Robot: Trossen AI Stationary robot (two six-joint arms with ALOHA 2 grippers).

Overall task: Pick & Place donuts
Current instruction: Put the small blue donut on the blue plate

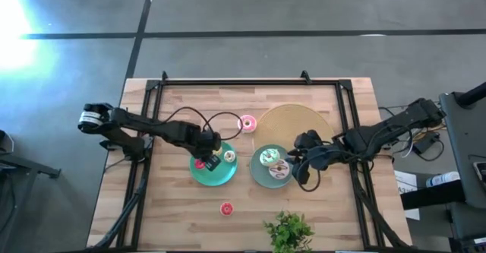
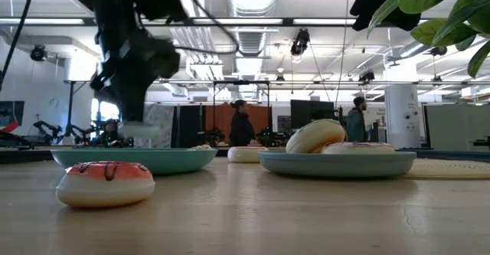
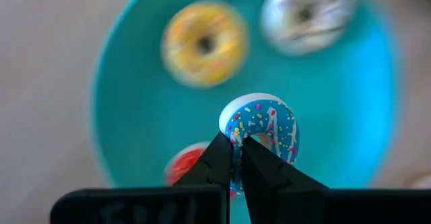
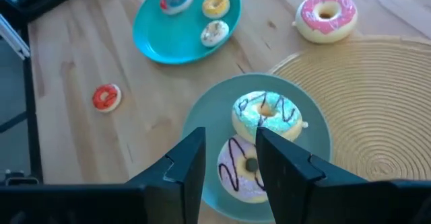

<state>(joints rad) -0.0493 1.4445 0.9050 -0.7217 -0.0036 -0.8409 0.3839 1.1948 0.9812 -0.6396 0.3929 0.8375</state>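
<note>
The wooden table (image 1: 167, 207) carries two teal plates (image 1: 199, 177) (image 1: 260, 177), a tan woven disc (image 1: 300, 120), pink donut (image 1: 247, 123), red donut (image 1: 225, 208), and apparently a potted plant (image 1: 288, 232).

Blue sprinkled donut (image 3: 264, 126), yellow donut (image 3: 204, 44), pink-iced donut (image 4: 327, 15), teal plates (image 4: 151, 39).

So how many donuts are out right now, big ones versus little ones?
Big donuts: 3 (pink, green, white)
Little donuts: 5 (yellow, whitish, red, blue pinched in the left tool, orange-red on the table)
Total: 8
</note>
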